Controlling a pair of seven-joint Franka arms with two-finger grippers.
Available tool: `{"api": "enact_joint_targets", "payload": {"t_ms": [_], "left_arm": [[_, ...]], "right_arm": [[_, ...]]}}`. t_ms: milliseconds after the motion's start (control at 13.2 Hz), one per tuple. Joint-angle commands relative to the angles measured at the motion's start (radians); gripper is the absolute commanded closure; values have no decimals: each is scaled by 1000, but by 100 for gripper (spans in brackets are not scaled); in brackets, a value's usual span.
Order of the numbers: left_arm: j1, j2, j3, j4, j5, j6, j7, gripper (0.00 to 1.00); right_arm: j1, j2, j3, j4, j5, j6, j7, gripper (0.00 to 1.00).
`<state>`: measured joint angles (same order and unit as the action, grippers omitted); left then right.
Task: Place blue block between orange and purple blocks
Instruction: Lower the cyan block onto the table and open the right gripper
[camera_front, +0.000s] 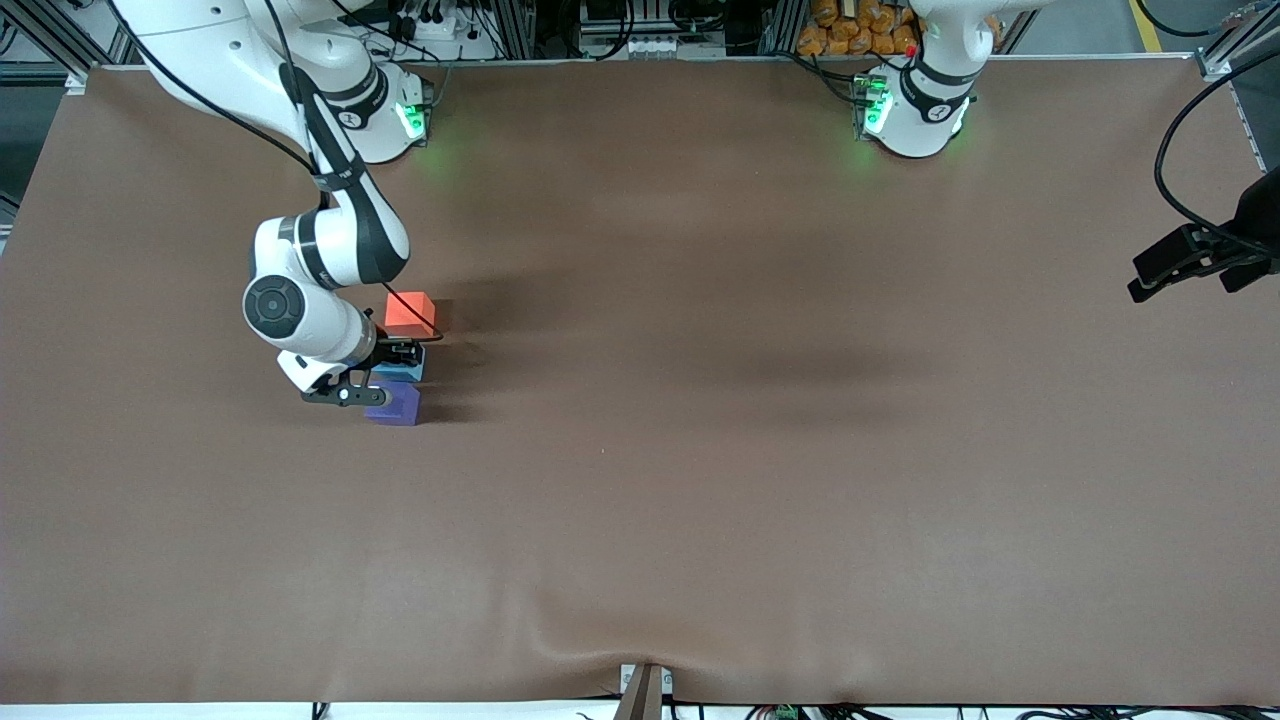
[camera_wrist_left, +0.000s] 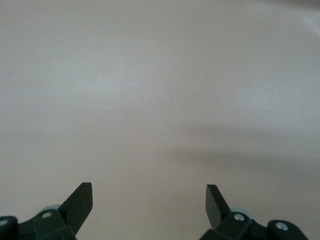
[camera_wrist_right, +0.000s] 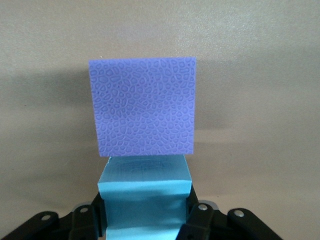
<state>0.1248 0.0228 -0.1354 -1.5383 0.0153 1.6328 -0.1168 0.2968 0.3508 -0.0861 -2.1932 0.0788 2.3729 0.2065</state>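
The right pincer (camera_wrist_right: 145, 220), clamped on the blue block (camera_wrist_right: 144, 192), holds it between the orange block (camera_front: 410, 313) and the purple block (camera_wrist_right: 142, 114), touching the purple; the left pincer (camera_wrist_left: 149, 200) waits, gaping and empty.

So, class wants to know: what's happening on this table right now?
The right gripper is shut on the blue block, holding it in the gap between the orange block and the purple block, all toward the right arm's end of the table. The purple block lies nearest the front camera. The left gripper waits, open, above bare table.
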Motion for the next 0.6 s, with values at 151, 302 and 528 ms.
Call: {"api": "enact_joint_targets", "payload": {"t_ms": [151,302,528], "left_arm": [[10,-9,-4,1,-17,5,20,0],[12,-9,-3,1,-17,5,20,0],[10,-14,-1,1,-17,5,20,0]], "right_arm": [[-30,19,15,-14,-11,37,-12,65],[-48,16,15,-13,-10,14,-9,0],[-62,-6,19,32,-8,-84,2,0]]}}
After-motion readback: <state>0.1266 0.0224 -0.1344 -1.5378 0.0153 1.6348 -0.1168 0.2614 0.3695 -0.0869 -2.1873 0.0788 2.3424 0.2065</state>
